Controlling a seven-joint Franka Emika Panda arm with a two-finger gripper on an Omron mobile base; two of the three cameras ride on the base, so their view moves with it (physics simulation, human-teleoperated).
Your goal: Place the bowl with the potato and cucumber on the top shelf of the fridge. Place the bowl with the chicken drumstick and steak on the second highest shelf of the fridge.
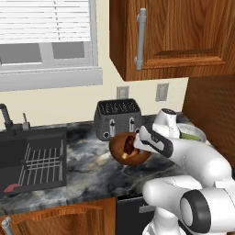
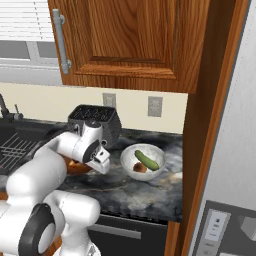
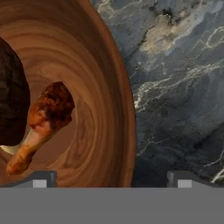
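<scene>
A brown wooden bowl (image 1: pixel 124 153) (image 2: pixel 75 167) (image 3: pixel 100 87) rests on the dark marble counter. Inside it lie the chicken drumstick (image 3: pixel 43 118) and the dark steak (image 3: pixel 13 109). My gripper (image 3: pixel 111 179) (image 1: pixel 137 142) hangs open just above the bowl's right rim, one fingertip over the inside and one over the counter, holding nothing. To the right stands the pale speckled bowl (image 2: pixel 131 156) (image 1: pixel 195 134) with the cucumber (image 2: pixel 146 160) and the potato (image 2: pixel 140 168). The top shelf and second highest shelf are out of view.
A dark toaster (image 1: pixel 117 118) (image 2: pixel 95 117) stands at the wall behind the bowls. A black sink (image 1: pixel 32 160) lies to the left. A tall wooden panel (image 2: pixel 200 150) and the grey fridge front (image 2: pixel 232 150) rise on the right, beside the overhead cabinets (image 1: pixel 179 36).
</scene>
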